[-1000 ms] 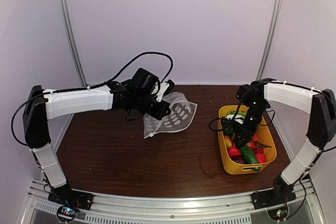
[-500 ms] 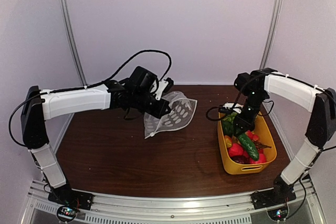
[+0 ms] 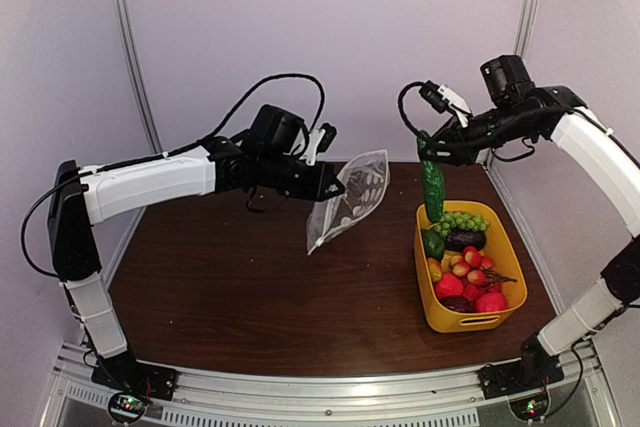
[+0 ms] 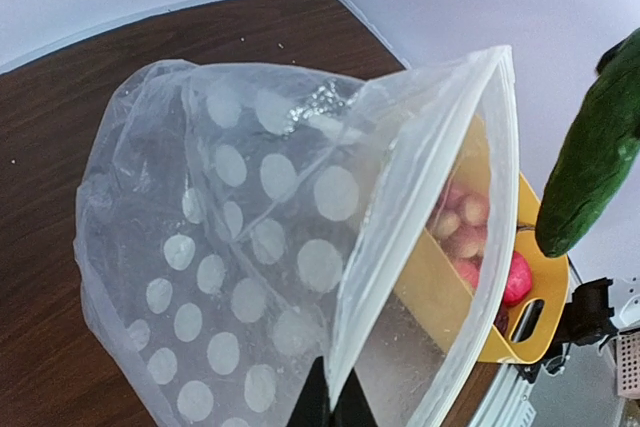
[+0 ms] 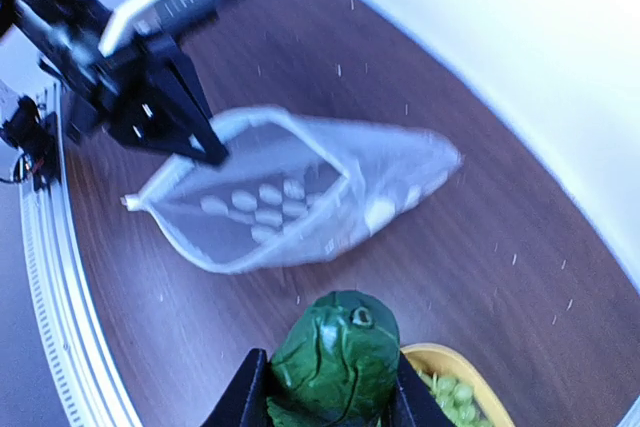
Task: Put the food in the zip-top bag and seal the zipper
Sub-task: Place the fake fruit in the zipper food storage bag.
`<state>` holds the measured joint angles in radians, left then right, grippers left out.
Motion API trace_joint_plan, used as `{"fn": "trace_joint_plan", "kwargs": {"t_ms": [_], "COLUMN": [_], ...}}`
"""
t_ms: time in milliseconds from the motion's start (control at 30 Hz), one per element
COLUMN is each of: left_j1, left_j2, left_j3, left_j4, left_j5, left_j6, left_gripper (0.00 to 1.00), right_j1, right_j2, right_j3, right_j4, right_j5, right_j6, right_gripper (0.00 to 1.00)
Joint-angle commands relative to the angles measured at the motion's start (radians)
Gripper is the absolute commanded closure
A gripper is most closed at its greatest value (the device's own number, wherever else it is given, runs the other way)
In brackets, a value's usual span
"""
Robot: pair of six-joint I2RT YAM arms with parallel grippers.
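One yellow tub (image 3: 440, 319) sits nearest, on the right, holding grapes (image 3: 462, 219), an eggplant (image 3: 465, 239) and red pieces (image 3: 490, 301). Above its far end hangs one cucumber (image 3: 432, 190), clamped in the right gripper (image 3: 424, 147). The left gripper (image 3: 333, 188) pinches the single zip-top bag (image 3: 352, 202) above the table (image 3: 250, 287), its zipper (image 4: 430, 162) unsealed and mouth gaping.

Zip-top bag (image 3: 350, 197): clear film, white dots over one part. Zipper (image 4: 345, 307): white strip along the mouth. Cucumber (image 3: 432, 189): dark green. Tub (image 3: 440, 322): bright yellow. In it: grapes (image 3: 463, 219) pale green, eggplant (image 3: 463, 240) dark purple, red pieces (image 3: 490, 301), pink pieces (image 3: 462, 269). Table (image 3: 250, 297): dark brown woodgrain. Left arm (image 3: 150, 187): white shells, black joints. Walls (image 3: 330, 37): pale lilac.
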<state>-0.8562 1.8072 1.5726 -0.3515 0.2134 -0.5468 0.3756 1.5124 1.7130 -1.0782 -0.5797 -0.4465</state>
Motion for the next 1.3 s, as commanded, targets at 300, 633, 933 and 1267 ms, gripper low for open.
{"fn": "trace_joint_plan", "kwargs": {"t_ms": [300,633,933,1267], "left_j1": [0.006,0.006,0.006,0.006], "left_j2": [0.048,0.034,0.008,0.002], "left_j3": [0.108,0.128,0.139,0.141], "left_j4": [0.034,0.019,0.007,-0.001], "left_j5": [0.091,0.095,0.085,0.066], "left_j6": [-0.177,-0.191,-0.181,-0.164], "left_gripper": [1.0,1.0,1.0,1.0], "right_j1": [0.1,0.148,0.2,0.246], "right_j2": [-0.141,-0.086,-0.093,-0.1], "right_j3": [-0.178,-0.214,-0.306,-0.311], "right_j4": [0.855,0.965,0.934,0.864], "right_j5": [-0.186,-0.024,0.096,0.147], "right_j6": [0.378,0.301,0.173,0.151], "right_gripper": [1.0,1.0,1.0,0.54]}}
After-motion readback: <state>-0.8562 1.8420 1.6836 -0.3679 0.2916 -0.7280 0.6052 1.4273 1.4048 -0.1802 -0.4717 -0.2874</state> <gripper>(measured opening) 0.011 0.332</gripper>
